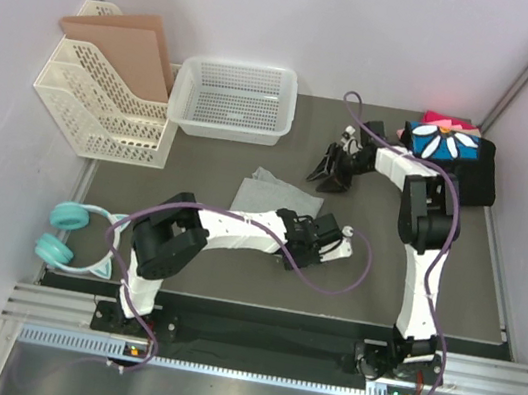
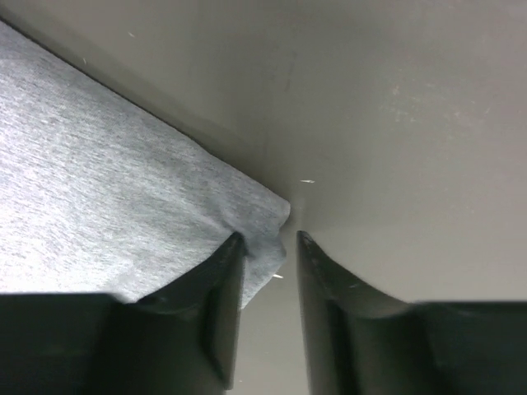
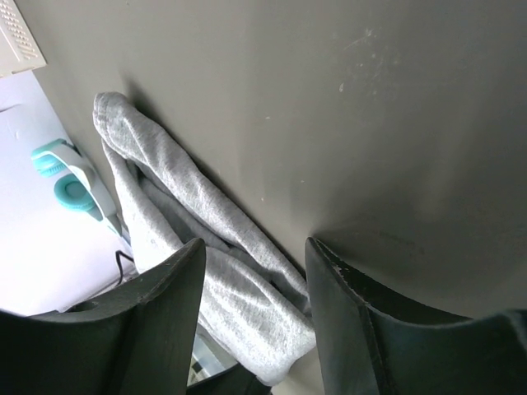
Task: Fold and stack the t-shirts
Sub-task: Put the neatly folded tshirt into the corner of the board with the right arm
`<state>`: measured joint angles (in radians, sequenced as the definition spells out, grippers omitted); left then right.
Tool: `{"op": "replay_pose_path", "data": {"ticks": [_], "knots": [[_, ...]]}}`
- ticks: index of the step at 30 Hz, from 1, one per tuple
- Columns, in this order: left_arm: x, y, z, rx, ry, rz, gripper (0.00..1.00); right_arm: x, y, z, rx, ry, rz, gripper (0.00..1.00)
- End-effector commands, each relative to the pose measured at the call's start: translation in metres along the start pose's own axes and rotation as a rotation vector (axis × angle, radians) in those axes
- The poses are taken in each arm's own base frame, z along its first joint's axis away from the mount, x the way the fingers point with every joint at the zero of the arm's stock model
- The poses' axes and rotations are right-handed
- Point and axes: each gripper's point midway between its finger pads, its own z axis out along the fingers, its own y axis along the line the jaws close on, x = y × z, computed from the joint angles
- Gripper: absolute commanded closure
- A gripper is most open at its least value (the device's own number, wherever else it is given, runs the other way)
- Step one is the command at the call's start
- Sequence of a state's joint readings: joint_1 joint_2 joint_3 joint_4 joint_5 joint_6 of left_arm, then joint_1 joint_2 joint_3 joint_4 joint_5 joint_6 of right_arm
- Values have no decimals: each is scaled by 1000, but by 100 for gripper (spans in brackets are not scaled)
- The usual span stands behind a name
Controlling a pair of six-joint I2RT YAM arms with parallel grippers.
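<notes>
Grey t-shirt [image 1: 269,196], one, lies mid-table; one folded stack [image 1: 447,147] sits far right.

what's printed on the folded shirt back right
White daisy on a blue panel of the black shirt; best in the top view.

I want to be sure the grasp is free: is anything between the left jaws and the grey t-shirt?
Nothing visible does. The grey t-shirt has its corner right between the open jaws of the left gripper, on the table.
</notes>
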<state>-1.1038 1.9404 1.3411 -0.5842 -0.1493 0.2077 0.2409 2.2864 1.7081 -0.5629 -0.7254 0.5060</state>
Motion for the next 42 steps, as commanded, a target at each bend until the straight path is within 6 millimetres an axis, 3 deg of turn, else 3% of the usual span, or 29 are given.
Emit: {"op": "replay_pose_path", "data": {"ticks": [1,2,3,10,13,15,19,20,22,26,30,33,36,41,42], "knots": [[-3,-13,0,75,-2,-5,77,21,-10,16,50,43,-21,53],[-2,-13,-1,80,0,-1,93,23,-11,18,57,48,-25,55],[-1,-13,-1,82,2,5,98,26,-14,18,65,55,-17,57],[14,-14,-4,90,20,31,100,33,-16,17,74,57,-17,61],[26,-19,-14,132,21,60,100,34,-16,14,82,54,-18,61],[47,-22,-18,158,65,110,100,35,-16,11,85,52,-23,61],[82,-31,-49,250,120,212,100,32,-15,7,87,40,-24,59],[103,-34,-56,282,178,258,100,32,-15,5,88,42,-24,58],[118,-33,-71,298,197,295,100,33,-14,4,88,43,-28,52],[176,-25,-97,336,322,402,100,39,-17,2,92,47,-29,45],[229,16,-116,295,427,356,100,44,-18,0,80,47,-33,43],[255,48,-127,255,452,293,100,47,-18,2,56,52,-27,43],[273,80,-126,147,478,282,100,51,-15,7,8,55,-19,43],[272,127,-114,26,452,210,100,66,-6,17,-81,88,-25,41],[269,129,-113,32,450,191,94,73,-1,20,-94,106,-41,41]]}}
